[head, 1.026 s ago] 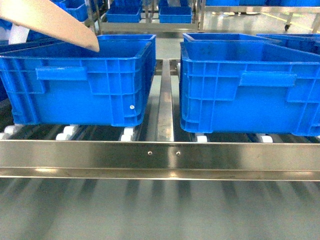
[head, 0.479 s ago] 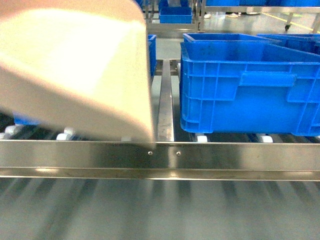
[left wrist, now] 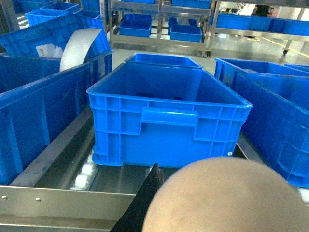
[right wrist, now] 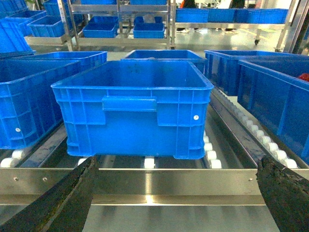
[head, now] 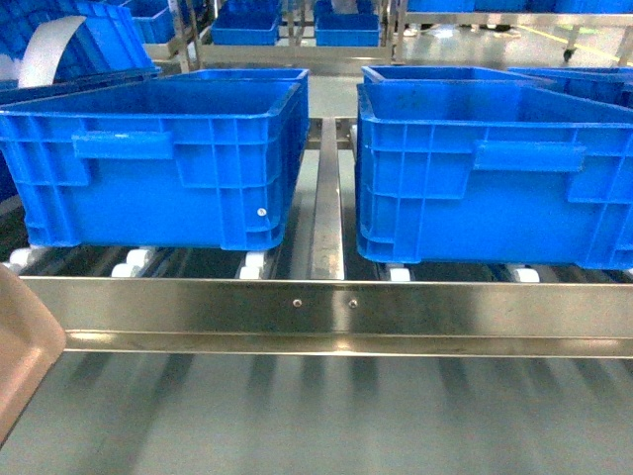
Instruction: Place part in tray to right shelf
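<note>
The beige part (left wrist: 227, 198) fills the bottom of the left wrist view as a blurred rounded mass. In the head view only its corner (head: 20, 346) shows, low at the left edge and below the shelf rail. My left gripper (left wrist: 181, 181) is shut on the part, with one black finger (left wrist: 146, 195) against its left side and the other finger hidden. My right gripper (right wrist: 176, 193) is open and holds nothing, level with the front rail of the steel shelf (right wrist: 159, 186).
Two large blue crates stand on the shelf rollers, the left one (head: 158, 163) and the right one (head: 495, 173), parted by the centre divider (head: 326, 218). More blue crates (left wrist: 34, 111) and steel racks (right wrist: 120, 21) stand to the sides and behind.
The part swung from the upper left, across the left crate, down to the bottom left corner of the head view. The crates have not moved.
</note>
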Robot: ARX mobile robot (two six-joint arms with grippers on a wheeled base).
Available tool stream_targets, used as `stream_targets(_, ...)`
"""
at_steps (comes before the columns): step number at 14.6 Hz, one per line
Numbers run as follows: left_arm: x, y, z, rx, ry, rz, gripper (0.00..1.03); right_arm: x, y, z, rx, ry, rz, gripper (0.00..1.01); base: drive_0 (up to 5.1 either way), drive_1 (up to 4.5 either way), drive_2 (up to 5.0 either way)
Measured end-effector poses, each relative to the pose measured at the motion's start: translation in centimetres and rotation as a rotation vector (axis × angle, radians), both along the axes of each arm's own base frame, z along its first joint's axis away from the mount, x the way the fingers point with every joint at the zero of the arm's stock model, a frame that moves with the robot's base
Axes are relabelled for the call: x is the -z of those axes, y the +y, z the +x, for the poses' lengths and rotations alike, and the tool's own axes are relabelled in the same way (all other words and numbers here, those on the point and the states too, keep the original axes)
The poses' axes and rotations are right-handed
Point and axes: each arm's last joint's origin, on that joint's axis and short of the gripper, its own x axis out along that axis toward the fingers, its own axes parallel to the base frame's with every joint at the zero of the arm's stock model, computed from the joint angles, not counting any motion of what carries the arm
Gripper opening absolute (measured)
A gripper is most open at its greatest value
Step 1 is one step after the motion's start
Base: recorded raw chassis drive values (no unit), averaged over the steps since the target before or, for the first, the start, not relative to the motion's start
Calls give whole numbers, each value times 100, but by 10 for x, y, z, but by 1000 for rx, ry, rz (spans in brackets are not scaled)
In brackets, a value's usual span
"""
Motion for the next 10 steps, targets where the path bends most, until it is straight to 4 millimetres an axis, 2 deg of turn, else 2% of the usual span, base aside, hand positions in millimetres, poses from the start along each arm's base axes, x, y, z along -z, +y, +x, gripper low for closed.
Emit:
stream_targets(2,12,0,-11,-1,6,17,12,0,0,0,0,0,0,96,0,0,0)
stream_targets(8,34,0,-37,0,11,18,12,12,0,-14,0,-7,0,19,0,0,0)
stream_targets(9,36,0,-40,0,10,18,12,13,0,-16,0,-10,0,8,0,0,0)
stream_targets(10,38,0,-43,-1,8,18,12,15,0,-17,0,-10,3,2,0,0,0)
